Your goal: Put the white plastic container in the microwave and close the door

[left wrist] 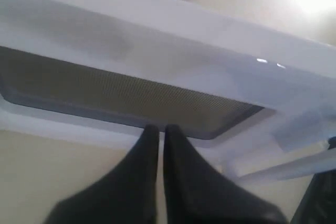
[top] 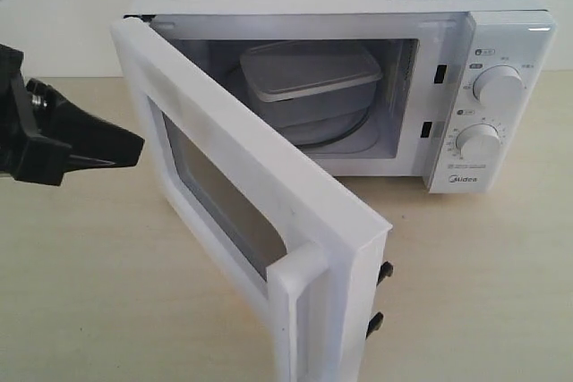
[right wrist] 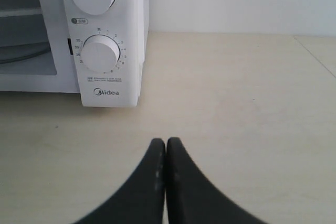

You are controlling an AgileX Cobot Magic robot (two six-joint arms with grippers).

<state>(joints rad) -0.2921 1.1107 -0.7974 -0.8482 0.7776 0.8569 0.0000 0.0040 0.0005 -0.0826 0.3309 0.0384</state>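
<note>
The white plastic container (top: 309,73) sits inside the microwave (top: 358,6) on the glass turntable (top: 354,136). The door (top: 237,190) stands about half open, its handle (top: 300,297) nearest the camera. My left gripper (top: 139,145) is shut with nothing in it, its tip just left of the door's outer face. In the left wrist view the left gripper (left wrist: 158,128) points at the lower edge of the door's dark window (left wrist: 121,95). My right gripper (right wrist: 166,141) is shut and empty over the table, in front of and to the right of the microwave's dials (right wrist: 101,53). It is out of the exterior view.
The light wooden table (top: 483,292) spreads in front of and to the right of the microwave. A pale wall stands behind. Two black latch hooks (top: 380,297) stick out of the door's free edge.
</note>
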